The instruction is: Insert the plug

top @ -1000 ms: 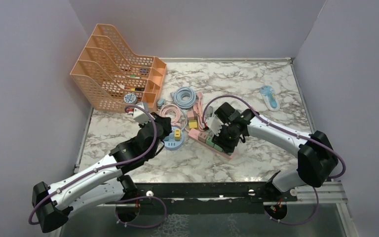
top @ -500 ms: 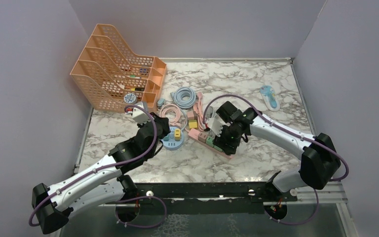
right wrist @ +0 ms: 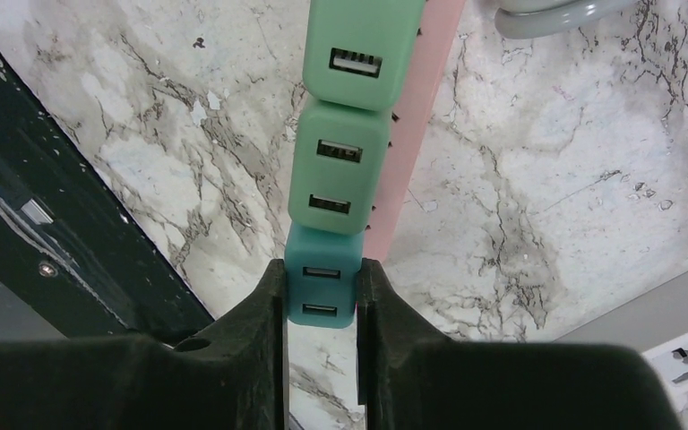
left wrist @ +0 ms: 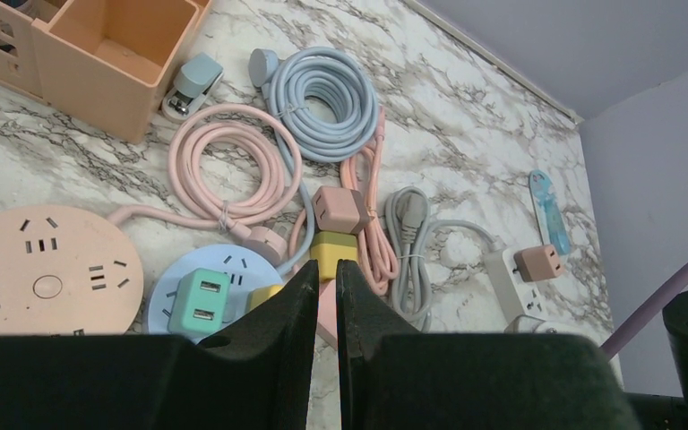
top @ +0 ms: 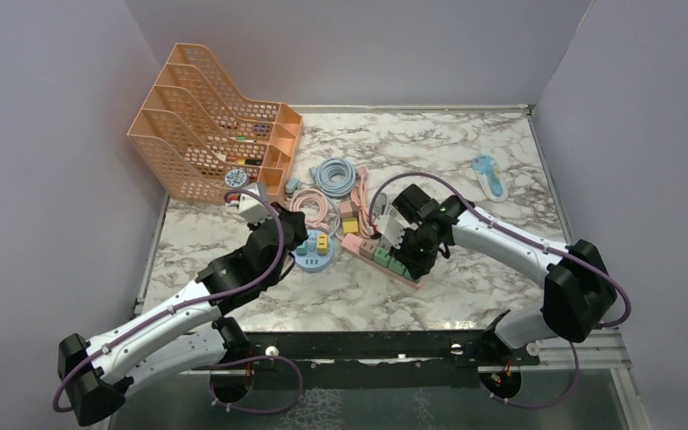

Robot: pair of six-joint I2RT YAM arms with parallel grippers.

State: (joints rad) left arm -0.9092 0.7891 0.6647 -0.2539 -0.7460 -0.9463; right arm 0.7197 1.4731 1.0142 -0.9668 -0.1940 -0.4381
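A teal two-port plug (right wrist: 321, 288) sits at the near end of the pink power strip (right wrist: 417, 134), in line with two green plugs (right wrist: 336, 166) on the same strip. My right gripper (right wrist: 321, 269) is shut on the teal plug, one finger on each side. From above, the right gripper (top: 409, 260) stands over the strip's near end (top: 358, 246). My left gripper (left wrist: 324, 266) is shut with nothing in it. It hovers over the round blue power strip (left wrist: 233, 264), which carries a mint charger (left wrist: 199, 300). A yellow plug (left wrist: 333, 249) lies just beyond its tips.
An orange desk organizer (top: 206, 134) stands at the back left. A blue cable coil (left wrist: 322, 94), a pink coil (left wrist: 228, 166), a grey cord (left wrist: 408, 242), a white strip with a pink adapter (left wrist: 537, 262) and a round pink strip (left wrist: 45, 269) crowd the middle.
The right wrist has shifted slightly over the pink strip's near end and its jaws now close on the teal plug. The left arm has barely moved.
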